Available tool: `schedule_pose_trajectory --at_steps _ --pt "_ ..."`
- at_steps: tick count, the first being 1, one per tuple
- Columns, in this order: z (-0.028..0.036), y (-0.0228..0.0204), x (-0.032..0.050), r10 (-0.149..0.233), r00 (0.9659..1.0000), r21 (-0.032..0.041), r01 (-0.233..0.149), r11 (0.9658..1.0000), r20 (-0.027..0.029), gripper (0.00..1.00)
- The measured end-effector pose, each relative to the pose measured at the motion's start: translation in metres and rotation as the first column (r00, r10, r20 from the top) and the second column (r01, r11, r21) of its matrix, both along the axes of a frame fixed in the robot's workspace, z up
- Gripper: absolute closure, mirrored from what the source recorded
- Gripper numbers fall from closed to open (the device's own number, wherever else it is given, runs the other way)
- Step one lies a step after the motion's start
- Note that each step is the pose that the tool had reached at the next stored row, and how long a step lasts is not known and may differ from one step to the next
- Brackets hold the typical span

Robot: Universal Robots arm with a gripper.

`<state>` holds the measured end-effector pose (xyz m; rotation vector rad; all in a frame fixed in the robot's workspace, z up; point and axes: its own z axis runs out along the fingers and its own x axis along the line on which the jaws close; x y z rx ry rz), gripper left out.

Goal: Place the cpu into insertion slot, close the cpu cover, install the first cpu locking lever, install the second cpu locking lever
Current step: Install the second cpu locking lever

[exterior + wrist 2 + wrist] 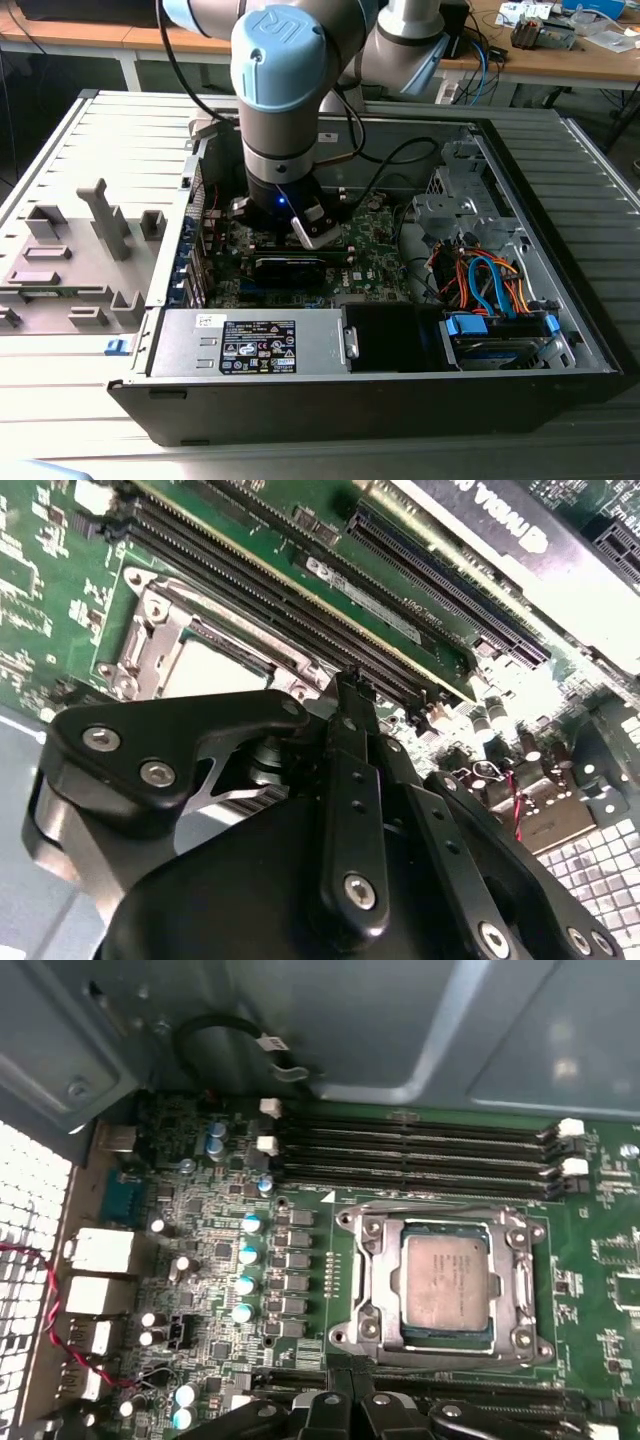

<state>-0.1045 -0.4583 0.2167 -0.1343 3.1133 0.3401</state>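
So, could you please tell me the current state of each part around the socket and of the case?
cpu: seated flat in the insertion slot.
cpu cover: down around the chip, which shows through its cut-out.
memory slots: empty but for a module on the graphics card's side.
computer case: side open, lying flat.
gripper: above the motherboard, holding nothing visible.

The arm (285, 110) is built of thick grey tubular segments, each joint capped in light blue (one cap bears a raised emblem). A black cable (180, 60) runs along it, and a small blue light (282, 200) glows at the dark wrist. The hand (330, 810) is matte black, made of flat linkage bars pinned with silvery socket-head screws (158, 773).
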Motion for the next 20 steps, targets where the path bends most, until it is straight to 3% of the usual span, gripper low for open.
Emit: schedule_pose_trajectory --at_steps 6,12,17,20 --pt "-0.003 0.0 -0.0005 0.012 0.9999 0.0079 -0.012 0.9999 0.0001 0.89" --pt "-0.0095 0.0004 -0.0007 0.026 0.9997 0.0081 -0.026 0.9996 0.0 0.89" --pt "-0.0134 0.0069 -0.0006 0.035 0.9994 0.0092 -0.035 0.9993 0.0001 0.89" --pt "-0.0148 0.008 -0.0006 0.037 0.9993 0.0106 -0.037 0.9993 0.0 0.89"
